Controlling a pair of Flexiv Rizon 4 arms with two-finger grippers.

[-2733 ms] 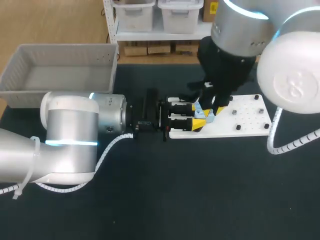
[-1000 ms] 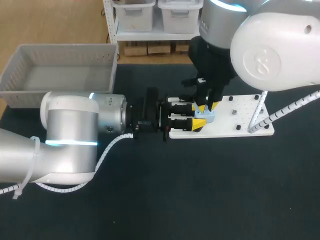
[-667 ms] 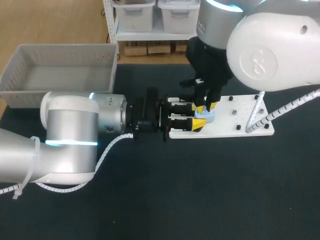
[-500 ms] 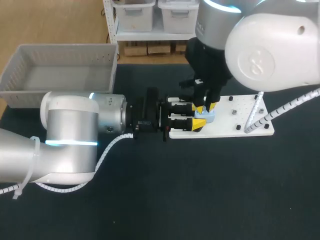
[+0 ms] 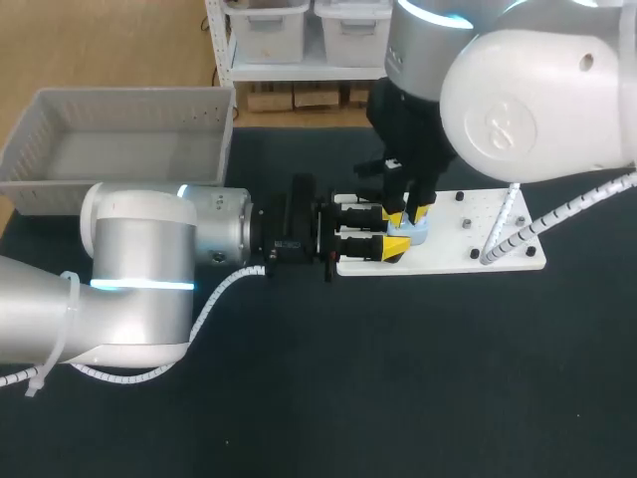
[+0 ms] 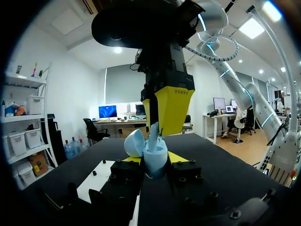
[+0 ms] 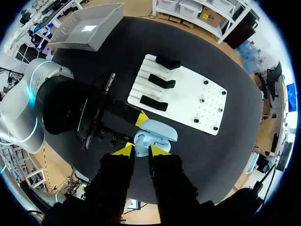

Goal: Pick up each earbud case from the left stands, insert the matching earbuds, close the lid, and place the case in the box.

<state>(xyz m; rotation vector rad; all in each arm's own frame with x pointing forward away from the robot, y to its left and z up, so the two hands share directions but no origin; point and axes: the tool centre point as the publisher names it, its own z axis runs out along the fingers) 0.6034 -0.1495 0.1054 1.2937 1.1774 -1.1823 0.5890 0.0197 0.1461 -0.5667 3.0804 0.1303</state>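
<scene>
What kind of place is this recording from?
Probably a robotics lab bench: the left arm and right arm meet over a black table holding a white board of stands and a grey box.

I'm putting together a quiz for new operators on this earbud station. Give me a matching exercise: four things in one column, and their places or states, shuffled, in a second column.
Things
1. earbud case
2. grey box
3. white board
4. right gripper

Places or states
A. at the table's far left corner
B. directly above the earbud case
C. lid open, clamped in the left gripper
D. flat on the table, carrying black stands

Pairs: 1-C, 2-A, 3-D, 4-B
</scene>
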